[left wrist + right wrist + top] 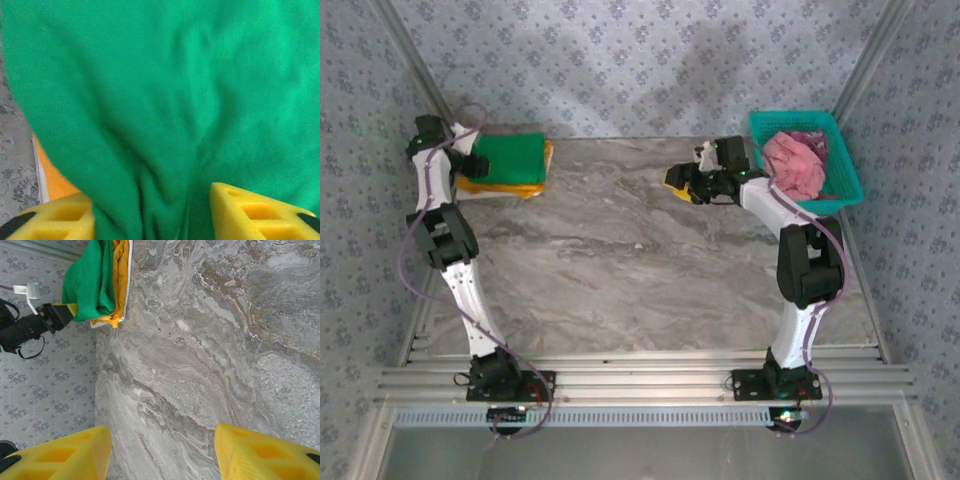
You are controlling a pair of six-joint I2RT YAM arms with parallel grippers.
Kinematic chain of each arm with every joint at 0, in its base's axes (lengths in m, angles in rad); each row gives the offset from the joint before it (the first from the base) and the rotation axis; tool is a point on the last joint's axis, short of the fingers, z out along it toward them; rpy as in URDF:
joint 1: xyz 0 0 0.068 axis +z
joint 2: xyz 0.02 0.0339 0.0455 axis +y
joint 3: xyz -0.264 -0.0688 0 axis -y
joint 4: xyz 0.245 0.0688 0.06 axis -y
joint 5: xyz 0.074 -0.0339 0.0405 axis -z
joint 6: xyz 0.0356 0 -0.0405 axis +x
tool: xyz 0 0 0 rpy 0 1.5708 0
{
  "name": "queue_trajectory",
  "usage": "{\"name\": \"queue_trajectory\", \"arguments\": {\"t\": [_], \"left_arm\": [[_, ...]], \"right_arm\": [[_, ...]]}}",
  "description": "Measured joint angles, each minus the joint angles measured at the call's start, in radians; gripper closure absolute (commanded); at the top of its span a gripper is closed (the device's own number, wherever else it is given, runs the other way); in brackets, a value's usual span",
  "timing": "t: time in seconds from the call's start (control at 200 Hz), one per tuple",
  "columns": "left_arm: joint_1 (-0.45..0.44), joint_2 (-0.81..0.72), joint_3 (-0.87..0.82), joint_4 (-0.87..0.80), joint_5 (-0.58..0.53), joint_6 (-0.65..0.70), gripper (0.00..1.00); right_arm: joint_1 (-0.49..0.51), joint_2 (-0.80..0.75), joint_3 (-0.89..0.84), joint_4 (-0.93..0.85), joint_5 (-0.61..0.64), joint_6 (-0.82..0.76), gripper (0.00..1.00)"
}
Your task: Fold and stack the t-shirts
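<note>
- Grey marbled table top [620, 250] bears everything.
- Teal plastic basket [847, 160], 2 o'clock, holds the crumpled pink cloth tee [795, 163].
- Folded bright green cloth tee [515, 158], 10 o'clock, lies on the yellow-orange cloth tee [500, 187].
- Left gripper [152, 200] is parted over green cloth; right gripper [162, 437] is parted above bare table.
</note>
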Motion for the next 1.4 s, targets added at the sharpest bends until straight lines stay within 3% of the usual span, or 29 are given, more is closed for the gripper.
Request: {"name": "queue_trajectory", "arguments": {"t": [0.065,0.19,0.265,0.39,0.535,0.635,0.71,0.824,0.889,1.024,1.209,1.399], "left_arm": [[0.002,-0.012,-0.053,0.02,-0.023,-0.031,0.03],[0.005,-0.101,-0.175,0.076,-0.09,-0.118,0.02],[0.006,-0.212,-0.262,0.113,-0.122,-0.183,0.02],[0.006,-0.521,-0.48,0.222,-0.151,-0.326,0.02],[0.003,-0.953,-0.864,0.397,-0.211,-0.515,0.02],[-0.031,-1.192,-1.209,0.533,-0.304,-0.629,0.02],[-0.114,-1.308,-1.463,0.638,-0.4,-0.665,0.02],[-0.273,-1.325,-1.744,0.764,-0.499,-0.624,0.02],[-0.319,-1.324,-1.853,0.847,-0.508,-0.581,0.02],[-0.319,-1.295,-1.984,1.079,-0.507,-0.515,0.02],[-0.313,-1.145,-1.956,1.212,-0.483,-0.462,0.02],[-0.275,-1.159,-2.039,1.393,-0.4,-0.512,0.02]], "right_arm": [[0.0,0.0,0.001,-0.004,0.001,-0.003,0.4],[-0.003,-0.002,0.002,-0.027,0.014,-0.029,0.37],[-0.011,-0.006,0.002,-0.038,0.03,-0.047,0.23],[-0.033,-0.029,0.003,-0.058,0.072,-0.094,0.0],[-0.057,-0.088,-0.018,-0.084,0.196,-0.185,0.0],[-0.066,-0.198,-0.133,-0.074,0.383,-0.269,0.0],[-0.074,-0.327,-0.3,-0.01,0.549,-0.33,0.0],[-0.106,-0.49,-0.565,0.112,0.756,-0.399,0.0],[-0.141,-0.515,-0.663,0.174,0.834,-0.427,0.0],[-0.214,-0.475,-0.795,0.311,0.921,-0.463,0.0],[-0.266,-0.38,-0.843,0.489,0.962,-0.516,0.0],[-0.268,-0.387,-0.932,0.728,0.952,-0.583,0.0]]}}
